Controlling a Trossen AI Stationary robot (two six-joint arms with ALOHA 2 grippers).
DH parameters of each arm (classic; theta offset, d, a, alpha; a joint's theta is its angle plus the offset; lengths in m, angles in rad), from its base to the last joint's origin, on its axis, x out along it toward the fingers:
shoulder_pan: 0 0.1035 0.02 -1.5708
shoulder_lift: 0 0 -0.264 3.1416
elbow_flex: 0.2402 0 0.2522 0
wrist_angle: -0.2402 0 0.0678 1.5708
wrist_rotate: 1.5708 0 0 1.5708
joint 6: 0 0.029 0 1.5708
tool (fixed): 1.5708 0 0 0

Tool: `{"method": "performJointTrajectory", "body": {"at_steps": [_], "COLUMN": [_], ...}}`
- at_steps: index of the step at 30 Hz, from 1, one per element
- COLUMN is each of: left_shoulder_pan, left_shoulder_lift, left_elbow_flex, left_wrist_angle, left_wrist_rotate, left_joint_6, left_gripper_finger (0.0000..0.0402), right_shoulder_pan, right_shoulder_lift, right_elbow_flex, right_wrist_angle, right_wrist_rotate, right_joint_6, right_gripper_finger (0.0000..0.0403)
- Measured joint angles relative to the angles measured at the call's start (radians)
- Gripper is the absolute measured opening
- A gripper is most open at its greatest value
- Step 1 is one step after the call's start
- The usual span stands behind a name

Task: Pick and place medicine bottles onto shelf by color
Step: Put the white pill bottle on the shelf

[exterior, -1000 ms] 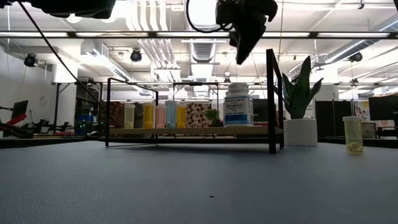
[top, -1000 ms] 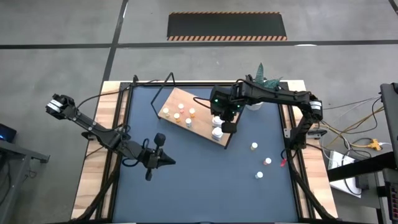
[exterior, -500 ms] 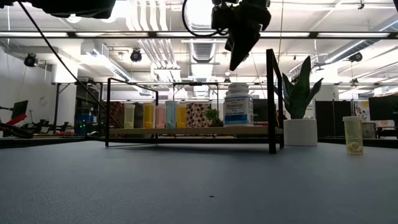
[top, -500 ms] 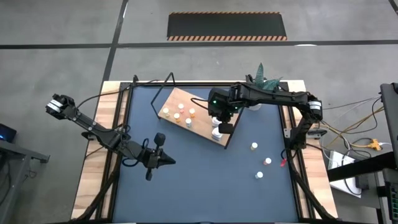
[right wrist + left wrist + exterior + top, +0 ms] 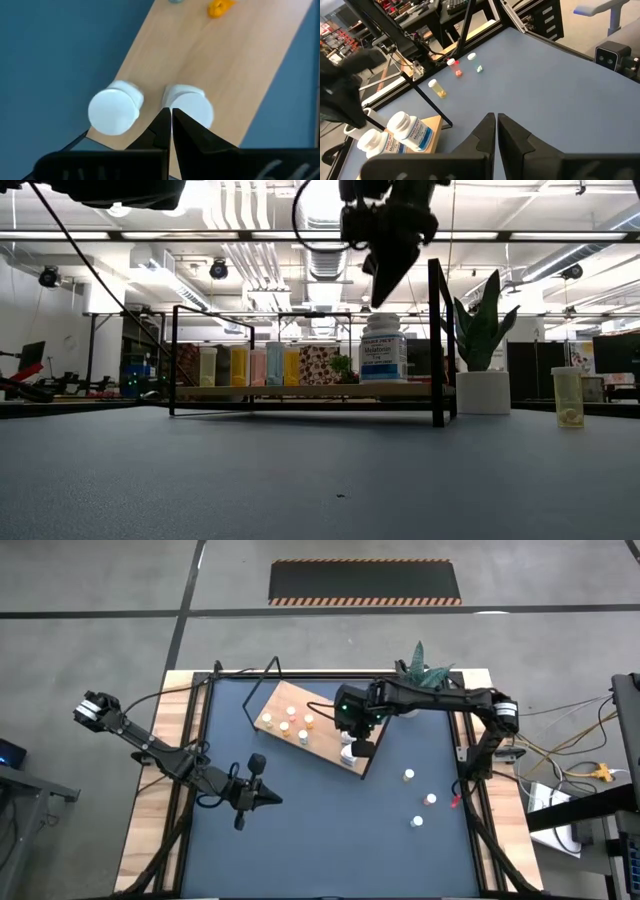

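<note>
The wooden shelf (image 5: 310, 735) lies at the table's far middle. Several small bottles (image 5: 290, 725) stand on it, and two big white bottles (image 5: 348, 752) stand at its near right corner. My right gripper (image 5: 360, 747) is shut and points down just above those two white caps (image 5: 192, 107), touching nothing; the low view shows its tip (image 5: 379, 295) a little above the big bottle (image 5: 383, 350). Three small bottles (image 5: 409, 775) (image 5: 430, 799) (image 5: 417, 822) stand on the blue table to the right. My left gripper (image 5: 496, 122) is shut and waits over the table's near left (image 5: 270, 799).
A white pot with a green plant (image 5: 410, 708) stands behind the shelf's right end. The shelf's black frame post (image 5: 436, 340) rises beside the right gripper. Open blue tabletop (image 5: 330, 830) stretches along the near side. Cables hang at the table's right edge (image 5: 480, 755).
My right gripper has come down toward the big white bottles on the shelf and shifted slightly toward the table's left, staying shut. The bottles have not moved.
</note>
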Motion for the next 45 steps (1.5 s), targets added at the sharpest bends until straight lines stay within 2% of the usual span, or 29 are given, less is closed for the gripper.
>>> {"method": "performJointTrajectory", "body": {"at_steps": [5, 11, 31, 45], "left_shoulder_pan": [0.0, 0.0, 0.0, 0.0], "left_shoulder_lift": [0.0, 0.0, 0.0, 0.0], "left_elbow_flex": [0.0, 0.0, 0.001, 0.001], "left_wrist_angle": [0.0, 0.0, 0.0, 0.0], "left_wrist_rotate": [0.0, 0.0, 0.0, 0.0], "left_joint_6": [0.0, -0.001, 0.0, 0.0], "left_gripper_finger": [0.0001, 0.0001, 0.0001, 0.0001], "right_shoulder_pan": [0.0, -0.008, -0.011, -0.011], "right_shoulder_lift": [0.001, -0.003, 0.0, 0.0], "right_elbow_flex": [-0.079, -0.119, -0.099, -0.09], "right_wrist_angle": [0.096, 0.112, -0.019, -0.006], "right_wrist_rotate": [0.007, 0.009, 0.014, 0.013], "right_joint_6": [0.007, 0.016, 0.094, 0.088], "right_gripper_finger": [0.0009, 0.0009, 0.0009, 0.0009]}}
